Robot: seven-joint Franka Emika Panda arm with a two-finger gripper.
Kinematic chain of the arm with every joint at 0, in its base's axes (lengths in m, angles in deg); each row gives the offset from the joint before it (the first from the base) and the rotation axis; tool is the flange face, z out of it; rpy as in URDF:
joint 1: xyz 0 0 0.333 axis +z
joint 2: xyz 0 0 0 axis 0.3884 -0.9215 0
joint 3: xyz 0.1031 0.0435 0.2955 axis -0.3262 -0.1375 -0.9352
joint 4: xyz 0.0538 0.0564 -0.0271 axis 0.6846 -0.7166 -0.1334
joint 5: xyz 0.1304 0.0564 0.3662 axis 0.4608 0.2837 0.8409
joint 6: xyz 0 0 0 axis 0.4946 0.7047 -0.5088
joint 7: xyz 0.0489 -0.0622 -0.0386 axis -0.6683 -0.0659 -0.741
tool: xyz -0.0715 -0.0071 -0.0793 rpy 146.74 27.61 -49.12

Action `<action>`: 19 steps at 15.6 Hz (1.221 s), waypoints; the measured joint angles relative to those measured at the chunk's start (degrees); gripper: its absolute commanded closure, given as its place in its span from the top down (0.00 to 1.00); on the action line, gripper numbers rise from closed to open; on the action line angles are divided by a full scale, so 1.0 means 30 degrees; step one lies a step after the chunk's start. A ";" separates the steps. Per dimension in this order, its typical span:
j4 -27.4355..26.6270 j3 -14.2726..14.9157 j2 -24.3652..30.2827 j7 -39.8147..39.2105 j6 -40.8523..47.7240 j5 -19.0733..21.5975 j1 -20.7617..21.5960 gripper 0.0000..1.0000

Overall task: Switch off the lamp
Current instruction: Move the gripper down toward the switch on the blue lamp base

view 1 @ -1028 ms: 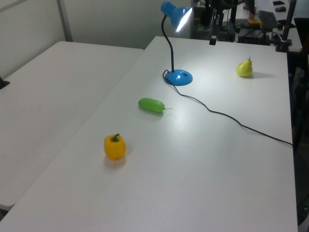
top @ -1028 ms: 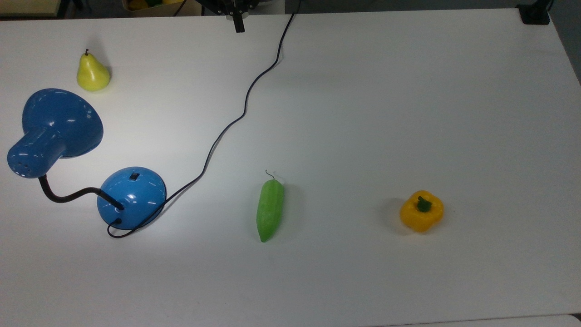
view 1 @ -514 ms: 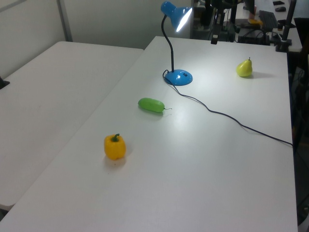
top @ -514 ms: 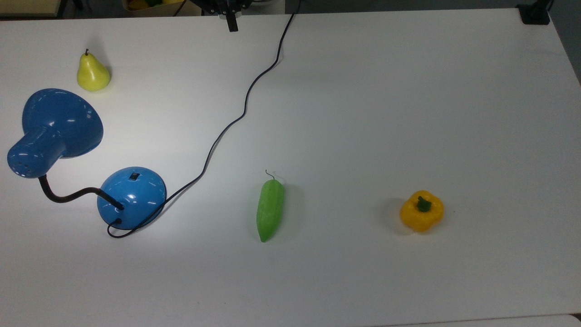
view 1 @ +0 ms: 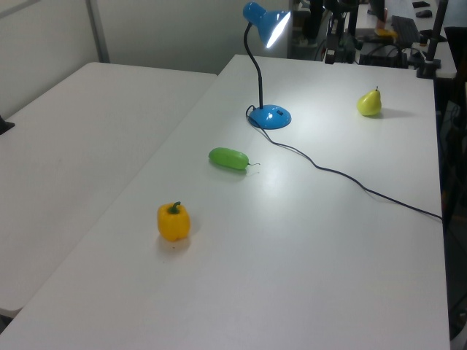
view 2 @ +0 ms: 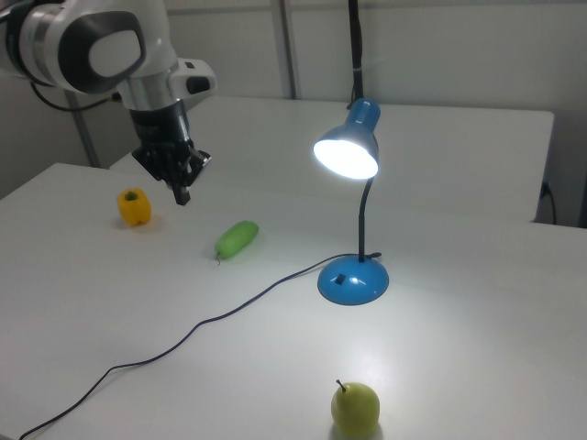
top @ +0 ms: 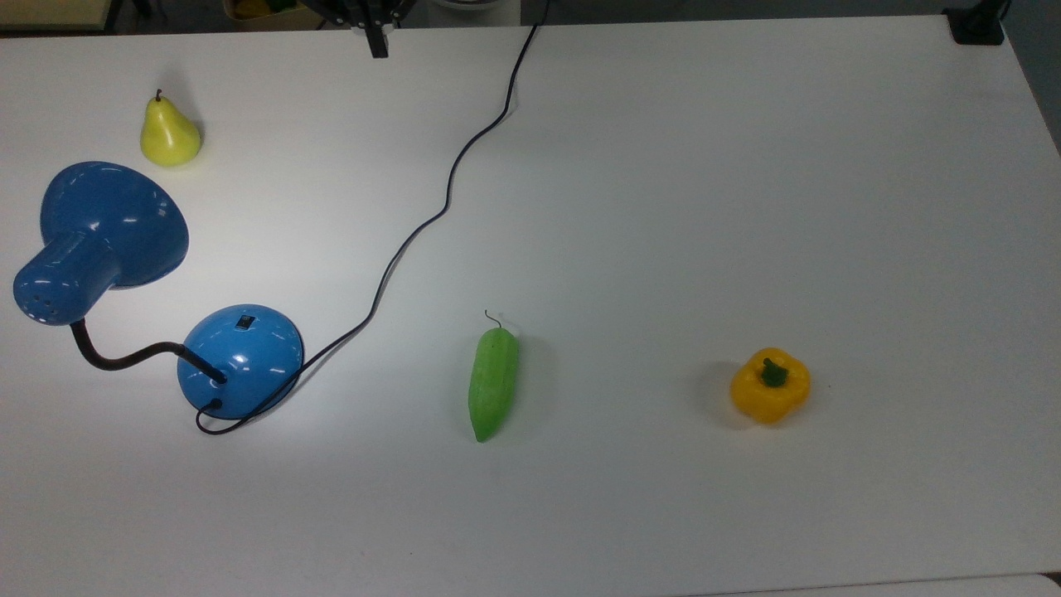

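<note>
Lamp lit, switch untouched.
White table (top: 746,166); the lamp (view 2: 353,220) glows at the top view's left, base switch (top: 244,321) unpressed. The gripper (view 2: 182,195), fingertips pressed together, hangs well apart from it: everything's left to do.

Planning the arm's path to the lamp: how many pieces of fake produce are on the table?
3. In the top view: pear beyond the lamp shade, green cucumber mid-table, yellow pepper toward the right.

lamp (view 2: 348,156) lit and blown out white in my right view, bright pool on the table (top: 746,207) upper left of top view, soft shadows, corners dimmer
</note>
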 measured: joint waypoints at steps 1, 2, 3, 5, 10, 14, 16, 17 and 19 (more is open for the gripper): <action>-0.0033 0.0240 -0.0115 0.0002 -0.0002 -0.0040 -0.0108 0.00; -0.0069 0.0534 -0.0277 0.0002 -0.0111 -0.0050 -0.0170 0.00; -0.0098 0.0789 -0.0478 0.0002 -0.0455 -0.0052 -0.0242 0.00; -0.0163 0.1172 -0.0925 0.0002 -0.1492 -0.0057 -0.0354 0.00; -0.0874 0.1484 -0.1957 0.0002 -0.4539 -0.0452 -0.0685 0.00; -0.1909 0.1716 -0.2554 0.0002 -0.7179 -0.1083 -0.0803 0.00; -0.2117 0.1819 -0.2989 0.0012 -0.8334 -0.1196 -0.0870 0.00; -0.2205 0.1845 -0.3252 0.0023 -0.8911 -0.1200 -0.0956 0.00; -0.2302 0.1852 -0.3909 0.0328 -1.0139 -0.1200 -0.1146 0.00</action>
